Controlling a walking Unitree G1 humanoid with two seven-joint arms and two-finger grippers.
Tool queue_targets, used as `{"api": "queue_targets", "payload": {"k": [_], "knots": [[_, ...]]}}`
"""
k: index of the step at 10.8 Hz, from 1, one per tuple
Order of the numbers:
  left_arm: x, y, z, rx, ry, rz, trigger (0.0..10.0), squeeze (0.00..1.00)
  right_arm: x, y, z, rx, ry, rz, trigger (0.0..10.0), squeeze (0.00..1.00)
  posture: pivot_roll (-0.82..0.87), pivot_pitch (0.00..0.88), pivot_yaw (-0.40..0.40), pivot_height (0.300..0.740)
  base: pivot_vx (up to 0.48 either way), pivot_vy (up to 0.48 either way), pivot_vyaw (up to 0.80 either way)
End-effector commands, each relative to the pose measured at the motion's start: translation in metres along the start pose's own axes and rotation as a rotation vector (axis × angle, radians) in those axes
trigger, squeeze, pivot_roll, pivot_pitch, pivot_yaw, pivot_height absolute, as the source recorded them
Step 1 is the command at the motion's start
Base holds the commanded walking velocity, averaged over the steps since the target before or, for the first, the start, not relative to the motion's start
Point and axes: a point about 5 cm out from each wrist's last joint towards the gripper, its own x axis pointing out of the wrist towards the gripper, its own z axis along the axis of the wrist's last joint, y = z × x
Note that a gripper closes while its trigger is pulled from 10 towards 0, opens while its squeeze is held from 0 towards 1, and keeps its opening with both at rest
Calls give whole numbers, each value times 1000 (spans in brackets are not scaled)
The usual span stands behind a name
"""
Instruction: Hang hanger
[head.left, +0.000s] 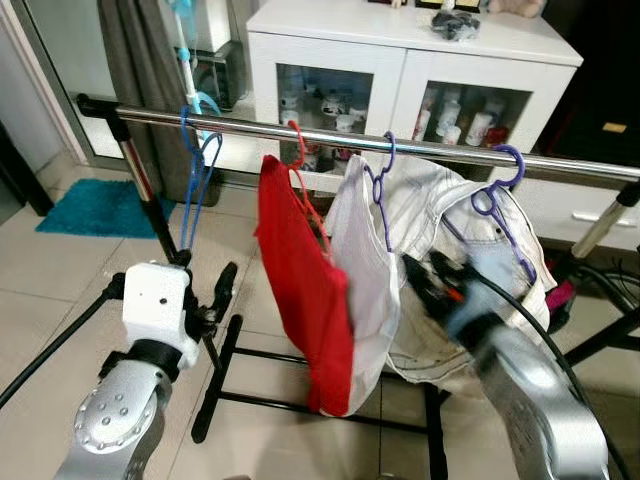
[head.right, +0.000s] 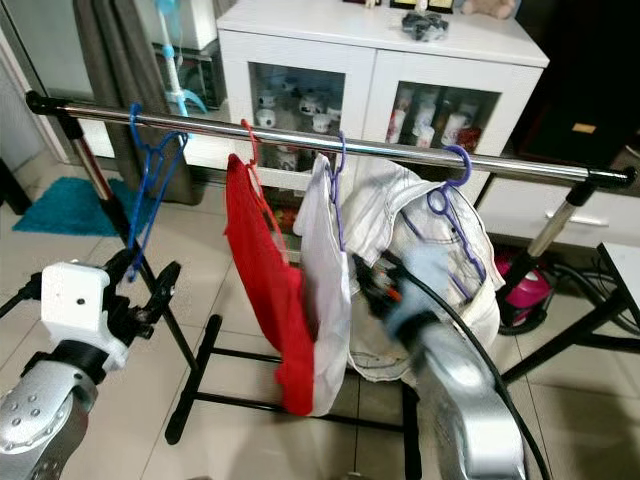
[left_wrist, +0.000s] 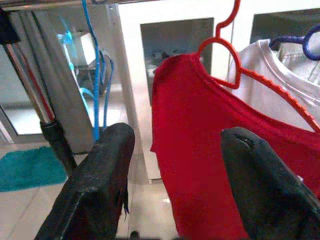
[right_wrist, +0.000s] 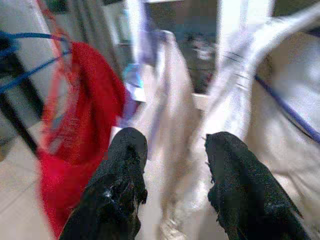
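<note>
While the chrome rail (head.left: 330, 137) runs across the scene from nine o'clock to three o'clock, four hangers hook over it in a row; toward nine o'clock an empty blue hanger (head.left: 197, 180) dangles with clear air on both sides; next comes a red hanger (head.left: 300, 165) carrying a red shirt (head.left: 305, 290), then a purple hanger (head.left: 383, 190) holding a white shirt (head.left: 362, 290) that presses against the red one; toward three o'clock a second purple hanger (head.left: 497, 215) bears a cream garment (head.left: 450, 260) bunched close to the white shirt; the left gripper (head.left: 220, 300) hovers below the rail at about seven o'clock, its fingers (left_wrist: 95, 190) spread apart and holding nothing, with the red shirt's left edge in front of them and open floor beneath; the right gripper (head.left: 430, 280), blurred, sits at about five o'clock right against the white and cream fabric, its fingers (right_wrist: 120, 190) parted and empty; the rail stretch between the blue and red hangers is bare; behind the rack stands a white cabinet (head.left: 410, 60), and a teal mat (head.left: 95, 208) lies on the tiled floor (head.left: 40, 290) at nine o'clock.
</note>
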Motion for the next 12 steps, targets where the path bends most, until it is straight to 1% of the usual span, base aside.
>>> {"api": "queue_targets", "payload": {"k": [1,12], "knots": [[-2,6,-3,7,-7,12,10000,0,5,-1,4,-1,-7,-14,10000,0,-27,0,-5,740,0,0,0],[-2,7,-4,11,-7,14,10000,0,6,-1,3,-2,1,-17,10000,0,-27,0,-5,740,0,0,0]]}}
